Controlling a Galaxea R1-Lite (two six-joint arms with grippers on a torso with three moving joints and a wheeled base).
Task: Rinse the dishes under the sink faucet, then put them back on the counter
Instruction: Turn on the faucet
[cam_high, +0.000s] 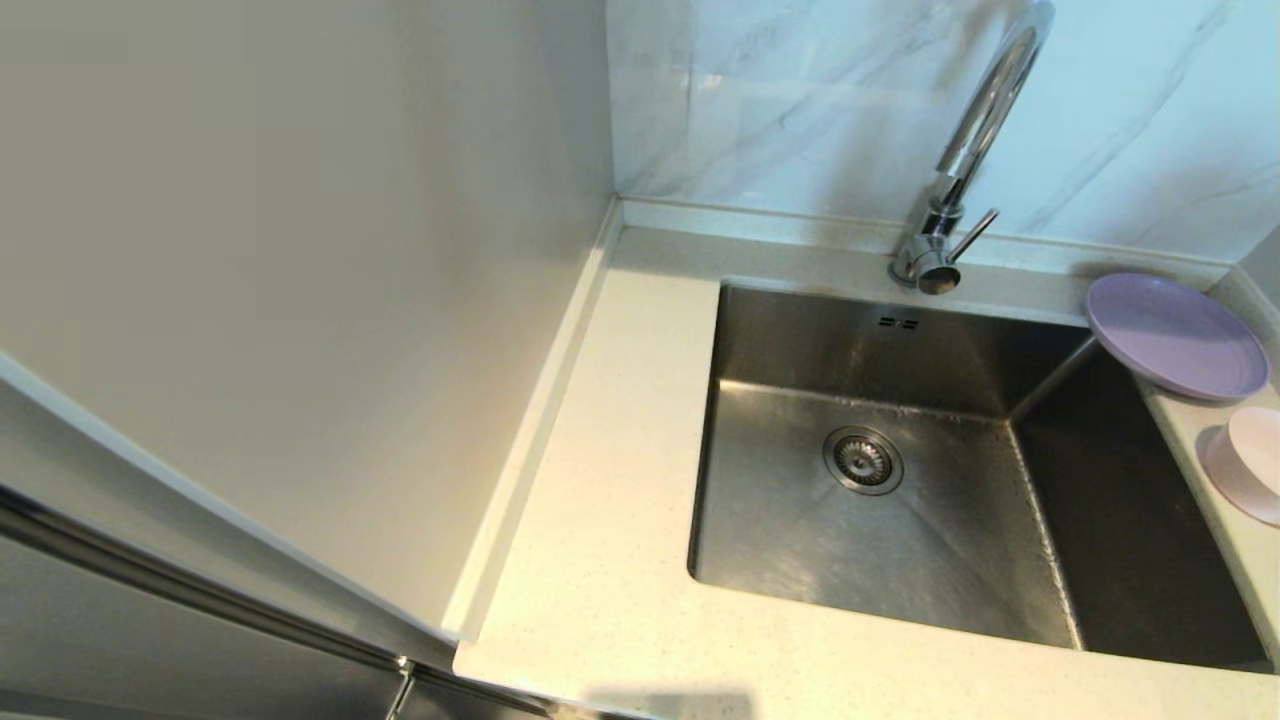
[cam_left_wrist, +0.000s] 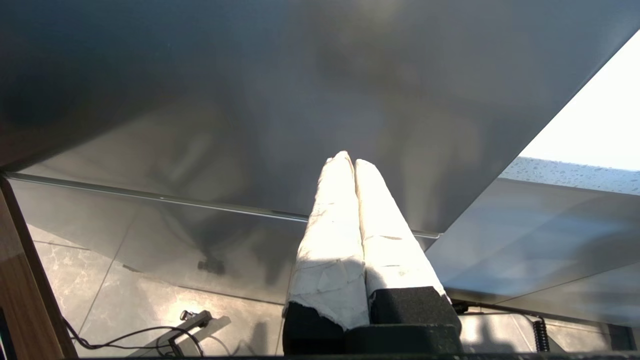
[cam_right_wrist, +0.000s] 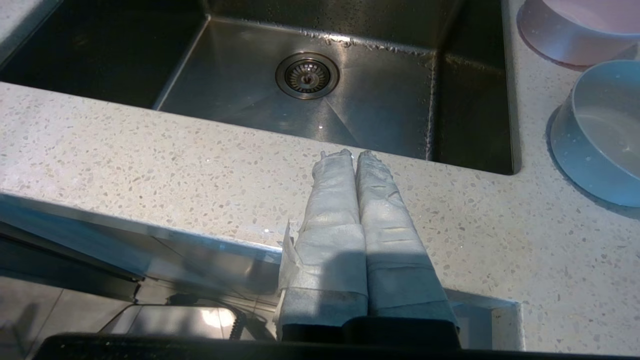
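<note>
plate: lavender plate (cam_high: 1176, 335) lies flat, hollow side up, on the counter (cam_high: 600, 560) at the right edge of the head frame, its near rim overhanging the sink basin (cam_high: 880, 470).
bowl: pink bowl (cam_high: 1248, 462) just below it at the frame's right edge, also on the counter; round, so no long axis.
faucet: chrome faucet (cam_high: 955, 190) upper right, spout arching over the basin.
right gripper: right gripper (cam_right_wrist: 350, 160) hangs over the near counter edge, fingers pressed together, empty; dishes lie up and right of it.
left gripper: left gripper (cam_left_wrist: 347, 162) parked beside a grey cabinet panel (cam_left_wrist: 250, 100), fingers closed, empty.
nearer arm: the right, i'd judge.
extra: blue bowl (cam_right_wrist: 600, 130) at right.
</note>
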